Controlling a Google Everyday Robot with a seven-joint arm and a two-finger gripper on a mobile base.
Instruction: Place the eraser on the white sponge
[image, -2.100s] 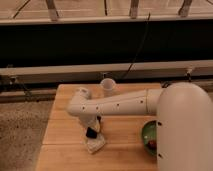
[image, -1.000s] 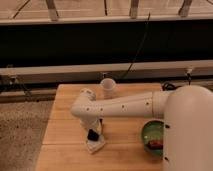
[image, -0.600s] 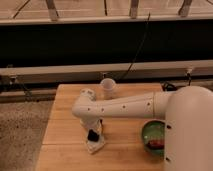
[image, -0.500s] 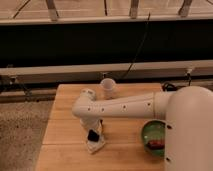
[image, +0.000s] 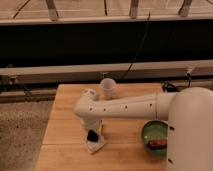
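Note:
A small black eraser (image: 92, 135) sits on the upper part of a white sponge (image: 96, 144), which lies on the wooden table (image: 65, 125) near its front left. My gripper (image: 94, 129) hangs straight down from the white arm (image: 125, 106) and is right at the eraser, touching it or just above it. The arm reaches in from the right, and its elbow hides part of the table.
A white cup (image: 108, 88) stands at the back middle of the table. A green bowl (image: 155, 135) with a reddish-brown item (image: 158, 144) in it sits at the front right, beside my white base (image: 192, 135). A black wall and cables run behind.
Over two seconds the arm and base shifted slightly right, uncovering more of the green bowl. In the last second the gripper has stayed over the eraser and sponge.

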